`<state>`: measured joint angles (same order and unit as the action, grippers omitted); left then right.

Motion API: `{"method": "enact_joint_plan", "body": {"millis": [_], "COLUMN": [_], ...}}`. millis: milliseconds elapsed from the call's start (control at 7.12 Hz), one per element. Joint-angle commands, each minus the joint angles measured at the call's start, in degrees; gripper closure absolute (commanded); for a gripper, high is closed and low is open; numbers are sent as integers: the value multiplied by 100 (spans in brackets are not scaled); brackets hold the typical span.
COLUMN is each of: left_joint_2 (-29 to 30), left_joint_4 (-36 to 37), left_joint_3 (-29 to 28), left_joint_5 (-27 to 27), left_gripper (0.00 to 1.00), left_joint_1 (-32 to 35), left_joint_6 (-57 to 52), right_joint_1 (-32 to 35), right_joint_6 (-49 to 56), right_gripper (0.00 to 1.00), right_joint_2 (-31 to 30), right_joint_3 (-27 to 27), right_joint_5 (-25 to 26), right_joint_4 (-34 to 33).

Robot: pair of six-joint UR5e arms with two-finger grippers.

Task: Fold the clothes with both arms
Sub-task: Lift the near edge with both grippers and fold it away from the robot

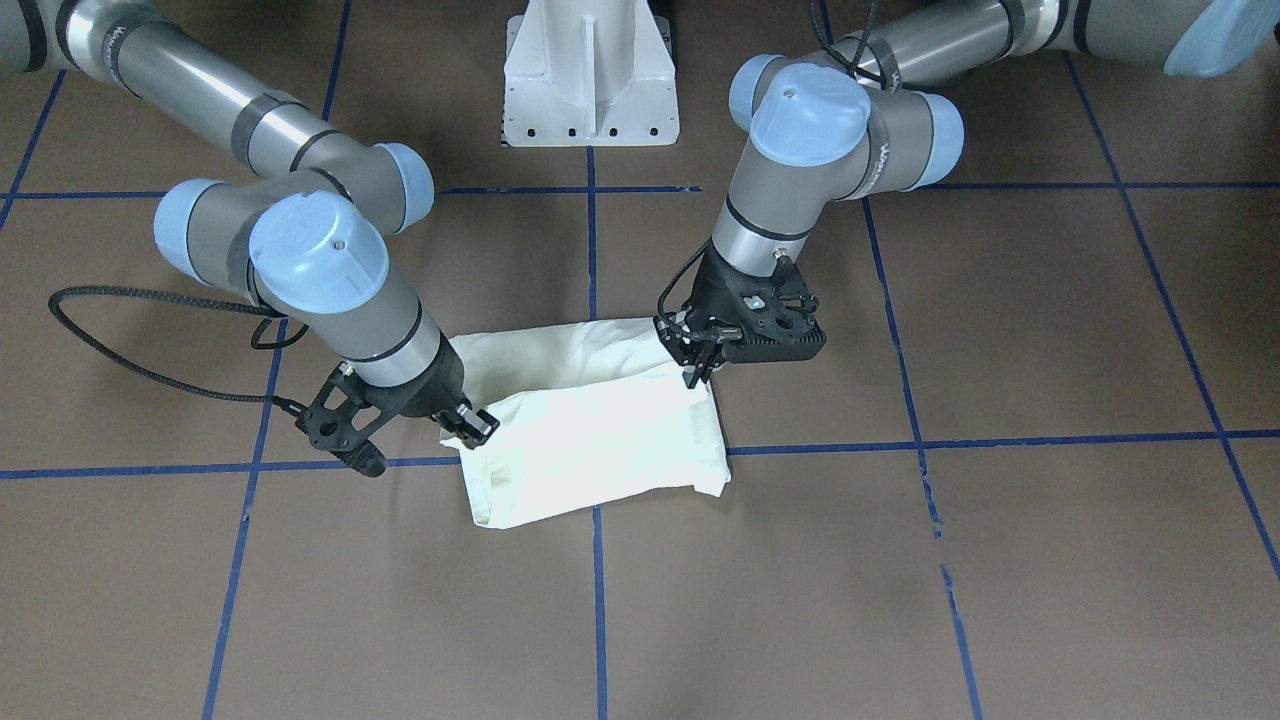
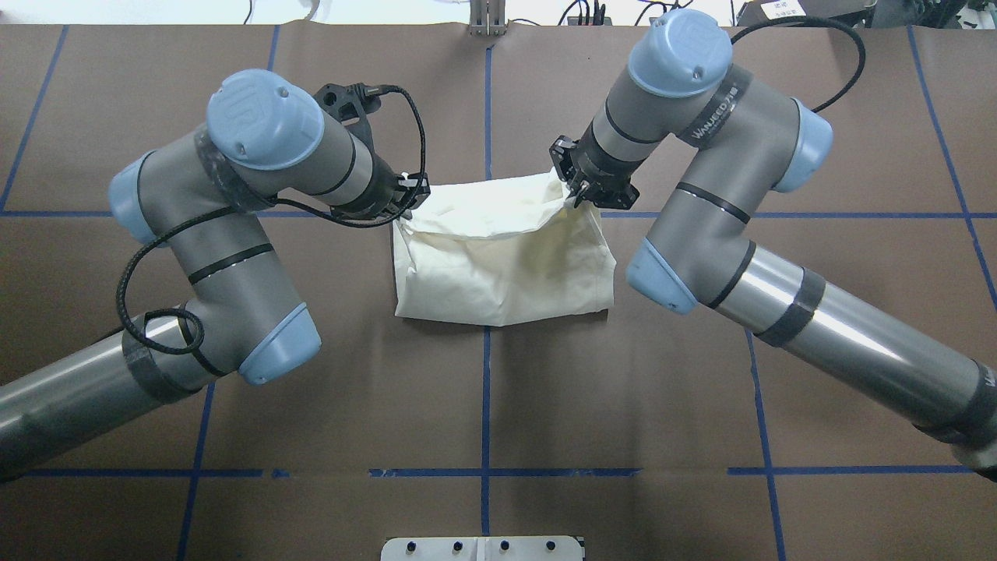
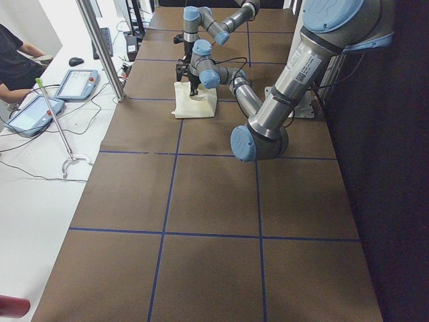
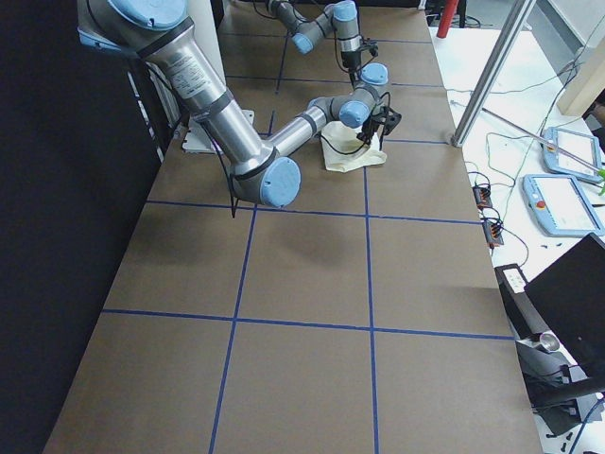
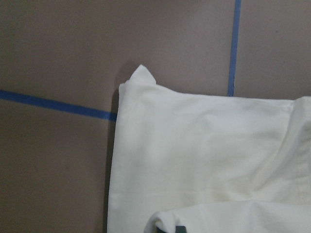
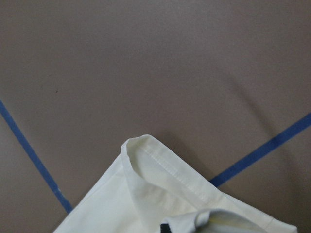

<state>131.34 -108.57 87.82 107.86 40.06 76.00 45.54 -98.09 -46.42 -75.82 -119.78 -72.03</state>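
Looking down from above, you have the shirt point(image 2: 498, 265) lying as a plain cream bundle at the middle of the worktop point(image 2: 701, 389), straddling the blue tape line point(image 2: 485, 389). Its long axis runs left to right, and the two end effectors sit at the ends of its far edge, the one away from the robot's base. The left end effector point(image 2: 409, 196) is pinched on the far left corner and the right end effector point(image 2: 578, 196) on the far right corner. Each wrist view shows a tuck of fabric gathered at the fingers. That far edge looks raised off the layer beneath. The rest of the shirt lies on the near side of both, so I judge the next fold carries the edge toward the robot. Neither arm is nearer; move them level or the edge will skew.
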Motion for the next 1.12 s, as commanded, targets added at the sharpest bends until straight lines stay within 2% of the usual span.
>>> {"method": "enact_joint_plan", "body": {"millis": [0,421,561,702,842,982], "left_joint_2": [190,182,182,190,199,234], "left_joint_4": [-690,-709,-718,-718,-735,-744], "left_joint_3": [-808,-951,-951,-995,-1013,-1152], "left_joint_5": [-28,-37,-37,-37,-37,-20], "left_gripper": [100,100,100,31,0,0], "left_joint_1": [20,37,46,133,230,439], "left_joint_6": [-41,-138,-129,-155,-164,-486], "right_joint_1": [34,43,43,86,322,489], "right_joint_6": [9,17,35,87,488,718], "right_gripper": [100,100,1,0,0,0], "right_joint_2": [290,309,309,309,309,300], "right_joint_3": [532,700,709,718,796,910], "right_joint_5": [-45,-46,-37,-37,-167,-369], "right_joint_4": [242,251,251,251,251,242]}}
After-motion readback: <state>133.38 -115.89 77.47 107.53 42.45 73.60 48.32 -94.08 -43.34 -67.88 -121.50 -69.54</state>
